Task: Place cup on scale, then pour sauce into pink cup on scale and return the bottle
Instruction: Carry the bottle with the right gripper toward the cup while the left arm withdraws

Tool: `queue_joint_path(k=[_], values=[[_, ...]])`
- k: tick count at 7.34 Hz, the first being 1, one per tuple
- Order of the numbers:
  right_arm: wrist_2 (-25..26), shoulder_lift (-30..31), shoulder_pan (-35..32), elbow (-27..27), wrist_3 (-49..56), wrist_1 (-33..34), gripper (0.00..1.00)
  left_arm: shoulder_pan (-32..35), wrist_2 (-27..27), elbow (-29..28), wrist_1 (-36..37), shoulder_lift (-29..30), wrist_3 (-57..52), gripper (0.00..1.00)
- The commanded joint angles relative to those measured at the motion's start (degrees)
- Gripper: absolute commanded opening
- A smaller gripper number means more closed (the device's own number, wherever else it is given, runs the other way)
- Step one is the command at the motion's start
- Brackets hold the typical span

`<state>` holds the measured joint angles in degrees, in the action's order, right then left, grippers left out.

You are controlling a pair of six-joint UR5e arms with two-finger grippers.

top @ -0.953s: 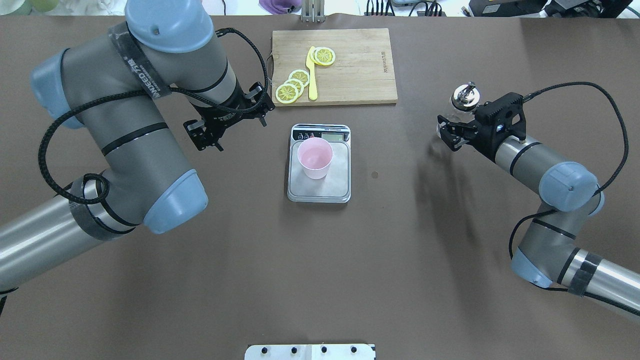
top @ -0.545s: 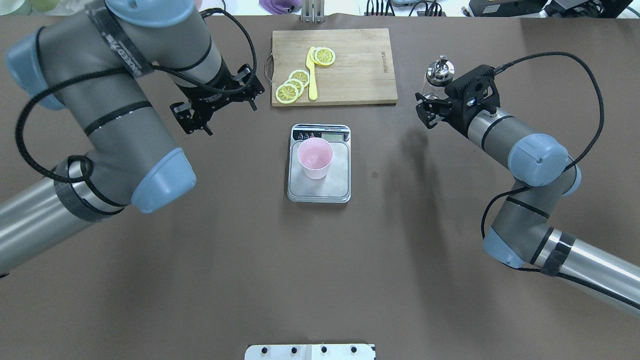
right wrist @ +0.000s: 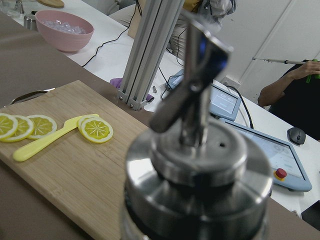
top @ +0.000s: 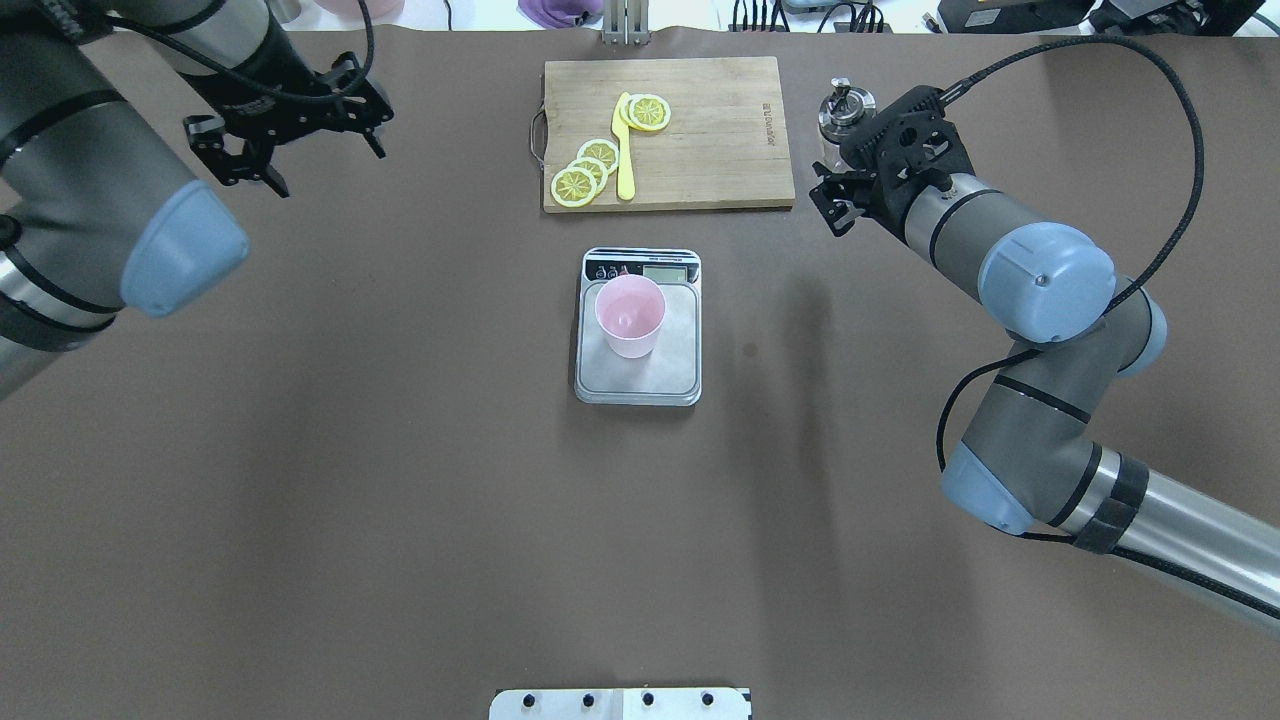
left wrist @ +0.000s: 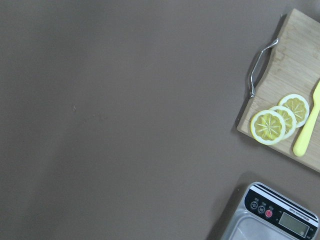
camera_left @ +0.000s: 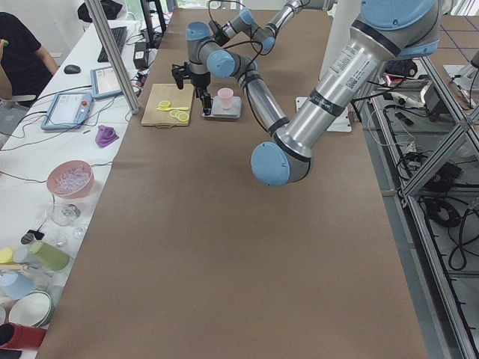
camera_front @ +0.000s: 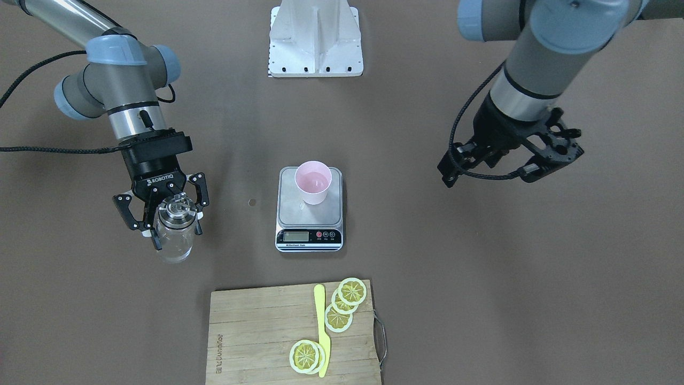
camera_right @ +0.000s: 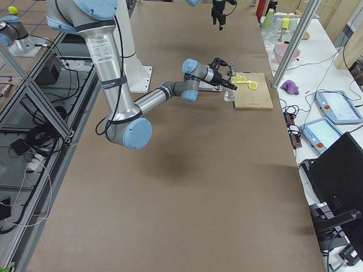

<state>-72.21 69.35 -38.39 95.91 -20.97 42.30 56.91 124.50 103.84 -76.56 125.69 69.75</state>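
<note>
The pale pink cup (top: 630, 315) stands upright on the steel platform of the scale (top: 682, 362), also seen from the front (camera_front: 313, 182). My right gripper (camera_front: 176, 230) is shut on the clear glass bottle (camera_front: 173, 240) with the silver spout cap. It holds the bottle upright just right of the cutting board, where the cap shows in the overhead view (top: 845, 103). The cap fills the right wrist view (right wrist: 195, 165). My left gripper (top: 330, 170) is open and empty, raised over the table's far left. Its wrist view shows only a corner of the scale (left wrist: 280, 220).
A wooden cutting board (top: 720, 130) with lemon slices (top: 585, 170) and a yellow knife (top: 624, 150) lies beyond the scale. A white mounting plate (top: 620, 703) sits at the near edge. Bowls and tablets stand on the side bench (right wrist: 62, 30).
My right gripper has carried the bottle away from me and leftward, to beside the board's right edge. My left arm has pulled back to the far left. Cup and scale have not moved.
</note>
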Motion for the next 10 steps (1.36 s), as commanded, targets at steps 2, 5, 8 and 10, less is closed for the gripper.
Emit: queue_joint_path(k=[2,5,8,10], values=[[7.1,-1.5,3.5,0.7,8.8,3.5,0.00,6.7,0.6,0.8,0.1,-7.9,-23.6,0.99],[20.0,-3.9,12.9,0.1,10.9,6.1,0.00,10.2,0.6,0.0,0.2,-12.2,-33.3,0.99],[27.2,-3.8,15.2,0.0,21.3,9.7,0.00,11.6,0.5,-1.6,0.2,-13.2,-36.5,0.99],[33.5,-4.5,15.7,-0.1,27.2,14.4,0.00,11.7,0.6,-2.4,0.2,-13.2,-36.5,0.99]])
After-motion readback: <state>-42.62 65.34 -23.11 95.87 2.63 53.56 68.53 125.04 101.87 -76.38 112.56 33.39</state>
